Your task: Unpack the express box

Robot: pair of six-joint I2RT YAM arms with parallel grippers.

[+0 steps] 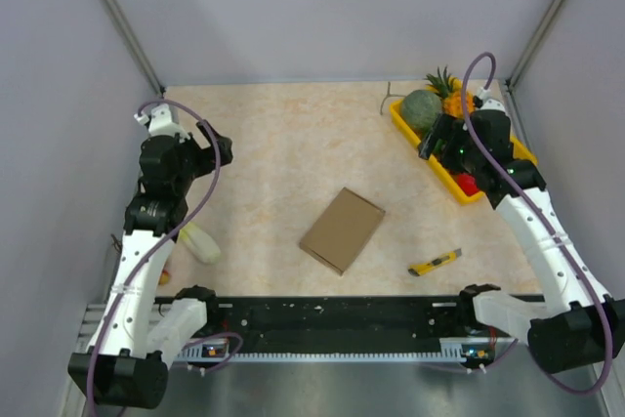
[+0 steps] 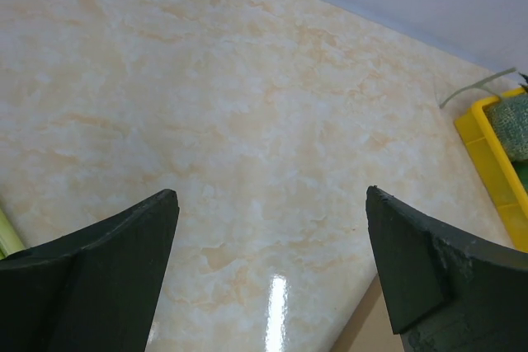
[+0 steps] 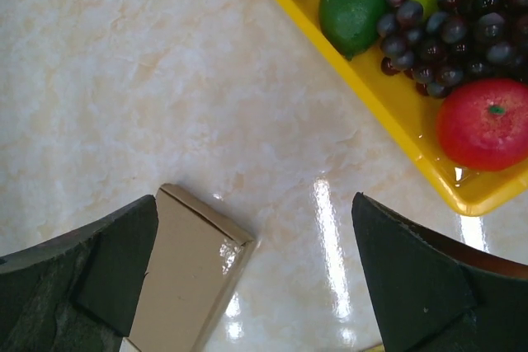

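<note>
Express box lies at table centre — edges well apart from tray

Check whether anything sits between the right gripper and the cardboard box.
Nothing visible does. Bare tabletop runs from the open right gripper to the box; the fruit tray and yellow knife lie off that line.

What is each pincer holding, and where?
Nothing: the left pincer and right pincer are open and empty; the express box lies on the table.
</note>
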